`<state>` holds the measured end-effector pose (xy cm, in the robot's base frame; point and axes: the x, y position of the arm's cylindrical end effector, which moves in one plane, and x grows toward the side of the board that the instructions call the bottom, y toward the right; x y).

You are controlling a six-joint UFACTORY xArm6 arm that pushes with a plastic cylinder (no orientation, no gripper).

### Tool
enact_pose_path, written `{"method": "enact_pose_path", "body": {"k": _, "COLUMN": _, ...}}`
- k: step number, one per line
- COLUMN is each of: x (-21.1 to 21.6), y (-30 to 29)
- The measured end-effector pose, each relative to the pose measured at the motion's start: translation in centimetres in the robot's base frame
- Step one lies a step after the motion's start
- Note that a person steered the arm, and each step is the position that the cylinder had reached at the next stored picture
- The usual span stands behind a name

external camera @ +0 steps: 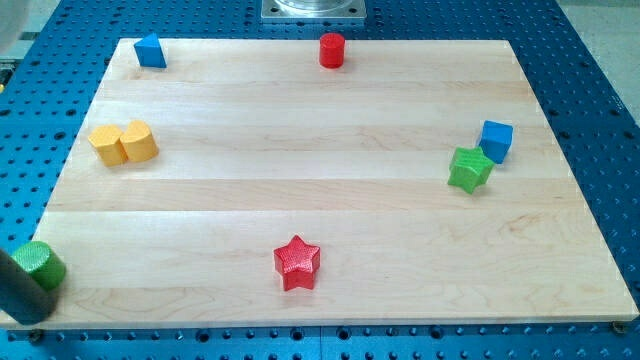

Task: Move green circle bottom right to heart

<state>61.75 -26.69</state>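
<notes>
The green circle lies at the board's bottom left corner, at the view's left edge. My dark rod comes in from the view's left edge and overlaps the circle's lower left side. My tip is right below and left of the circle, seemingly touching it. Two yellow blocks stand side by side, touching, at the left of the board. The right one looks like a heart and the left one is a hexagonal block. They are well above the green circle in the view.
A red star sits at the bottom centre. A green star and a blue cube touch at the right. A red cylinder is at the top centre. A blue block is at the top left. The wooden board lies on a blue perforated table.
</notes>
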Motion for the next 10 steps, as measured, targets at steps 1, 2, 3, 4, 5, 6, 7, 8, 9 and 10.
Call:
{"method": "enact_pose_path", "body": {"k": 1, "x": -0.1, "y": -1.2}}
{"method": "enact_pose_path", "body": {"k": 2, "x": -0.2, "y": -2.0}}
{"method": "enact_pose_path", "body": {"k": 3, "x": -4.8, "y": -0.7}}
{"method": "enact_pose_path", "body": {"k": 4, "x": -7.1, "y": 10.4}}
{"method": "enact_pose_path", "body": {"k": 5, "x": -9.0, "y": 9.9}}
{"method": "enact_pose_path", "body": {"k": 6, "x": -7.0, "y": 7.8}}
{"method": "enact_pose_path", "body": {"k": 7, "x": -8.4, "y": 5.9}}
{"method": "enact_pose_path", "body": {"k": 8, "x": -9.9, "y": 4.8}}
{"method": "enact_pose_path", "body": {"k": 9, "x": -9.5, "y": 1.8}}
{"method": "enact_pose_path", "body": {"k": 10, "x": -13.5, "y": 8.4}}
